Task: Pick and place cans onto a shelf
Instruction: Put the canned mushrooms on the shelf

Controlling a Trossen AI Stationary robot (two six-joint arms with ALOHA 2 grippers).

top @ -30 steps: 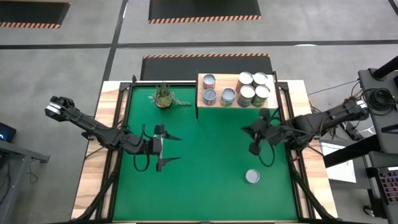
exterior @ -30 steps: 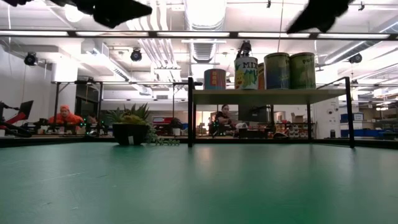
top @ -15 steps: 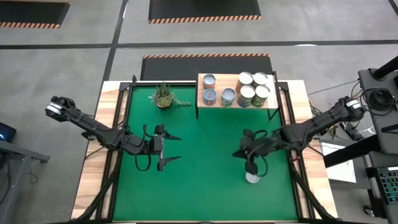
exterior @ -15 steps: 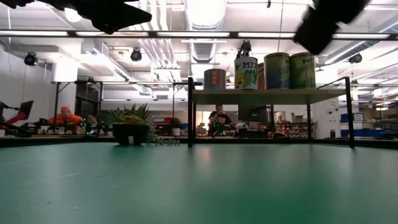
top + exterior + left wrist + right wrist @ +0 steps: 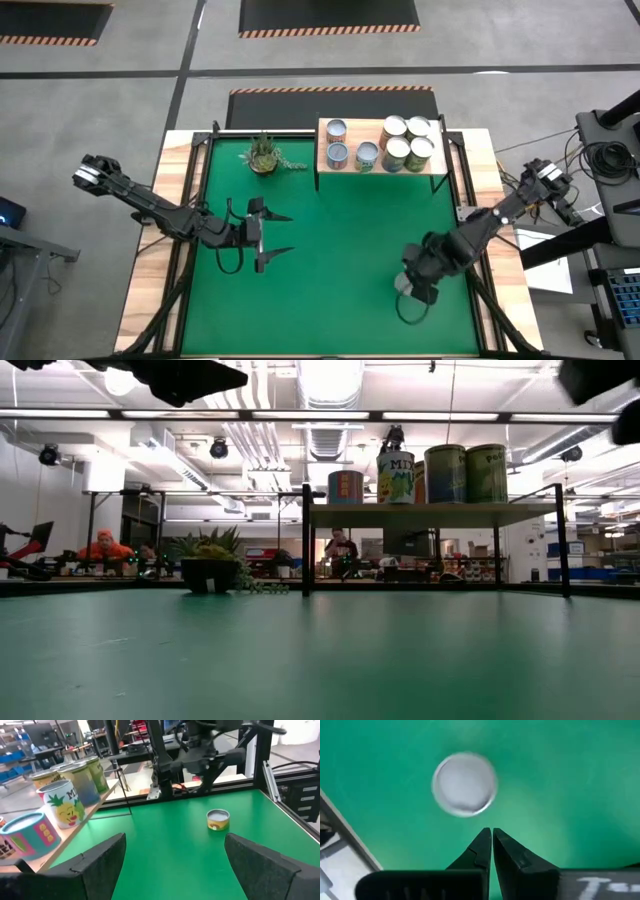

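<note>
One small can (image 5: 464,784) with a silver top stands on its base on the green mat near the table's right front; the left wrist view shows its yellow label (image 5: 218,819). My right gripper (image 5: 491,837) hangs above it, pointing down, shut and touching nothing; in the high view it (image 5: 412,288) covers part of the can. Several cans (image 5: 396,140) stand on the wooden shelf (image 5: 360,130) at the far edge. My left gripper (image 5: 288,237) waits open over the mat's left half.
A small potted plant (image 5: 264,155) stands at the far edge, left of the shelf. The shelf's black legs (image 5: 307,540) stand on the mat. The table's wooden rim (image 5: 190,240) frames the mat. People sit in the room behind (image 5: 340,550).
My right gripper has swung from beside the shelf toward the table's near edge and come down. It has tipped from nearly level to pointing down over the lone can, staying shut. The can has not moved.
</note>
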